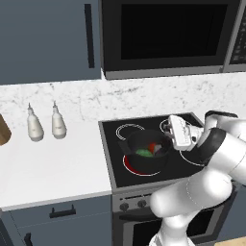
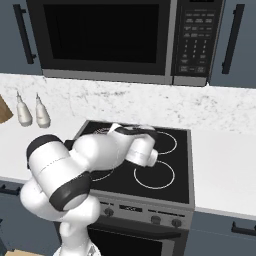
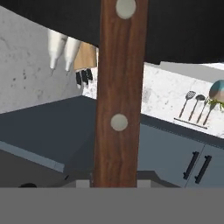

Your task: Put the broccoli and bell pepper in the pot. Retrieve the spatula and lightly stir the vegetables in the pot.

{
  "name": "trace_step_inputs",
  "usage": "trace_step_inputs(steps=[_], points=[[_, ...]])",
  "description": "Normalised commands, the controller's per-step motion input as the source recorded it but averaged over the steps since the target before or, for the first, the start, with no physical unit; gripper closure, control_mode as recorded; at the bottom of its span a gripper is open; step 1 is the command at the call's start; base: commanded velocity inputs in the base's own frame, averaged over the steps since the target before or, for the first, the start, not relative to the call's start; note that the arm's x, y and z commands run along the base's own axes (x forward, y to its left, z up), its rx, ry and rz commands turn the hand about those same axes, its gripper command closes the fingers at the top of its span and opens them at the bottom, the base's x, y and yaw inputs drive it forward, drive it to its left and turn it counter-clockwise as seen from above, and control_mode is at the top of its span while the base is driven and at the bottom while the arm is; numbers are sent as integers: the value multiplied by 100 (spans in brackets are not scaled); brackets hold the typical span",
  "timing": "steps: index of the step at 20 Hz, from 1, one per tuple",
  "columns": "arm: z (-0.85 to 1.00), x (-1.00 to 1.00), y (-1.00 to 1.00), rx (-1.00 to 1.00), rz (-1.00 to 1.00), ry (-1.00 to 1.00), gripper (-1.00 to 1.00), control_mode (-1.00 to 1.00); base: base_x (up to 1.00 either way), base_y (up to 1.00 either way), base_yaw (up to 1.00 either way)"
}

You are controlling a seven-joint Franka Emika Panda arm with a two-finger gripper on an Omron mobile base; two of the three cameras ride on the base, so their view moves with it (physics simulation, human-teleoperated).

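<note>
Broccoli [image 1: 143,153] and bell pepper [image 1: 152,147] already lie side by side in the pot [image 1: 144,154], which sits on the front left burner of the stove [image 1: 115,166], so you are in the stirring step. Your gripper [image 1: 166,137] hangs at the pot's right rim, the hand reaching in from the right. The spatula [image 3: 119,94] runs straight up the middle of the hand view, its reddish-brown riveted handle rising from between the finger tips, so you appear to be pinching that handle, though the fingers themselves are barely visible. The long axis of the tool runs crosswise to the gripper's own axis; in the left base view you cannot see the blade, nor whether it touches the vegetables. They lie just left of the gripper, toward the pot's middle. For a light stir, judge your room by the pot wall: it is fairly deep, but a wide sweep could nudge the pot off its burner. The counter [image 1: 53,163] to the left is well apart, with two white squeeze bottles [image 1: 45,124] standing far back by the wall, out of your way.
</note>
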Motion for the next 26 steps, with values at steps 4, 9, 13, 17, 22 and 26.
trace_step_inputs(steps=[4, 9, 13, 17, 22, 26], points=[[58, 0, 1, 0, 0, -1, 100, -100, 0, 0, 0], [80, 0, -24, 0, 0, 0, 100, -100, 0, 0, 0], [11, 10, -22, -4, 0, 0, 100, -100, 0, 0, 0], [-46, 6, 0, -10, 0, 0, 100, -100, 0, 0, 0], [-50, 0, 0, -6, 0, 0, 100, -100, 0, 0, 0], [-39, -1, 11, -1, 4, 0, 100, -100, 0, 0, 0]])
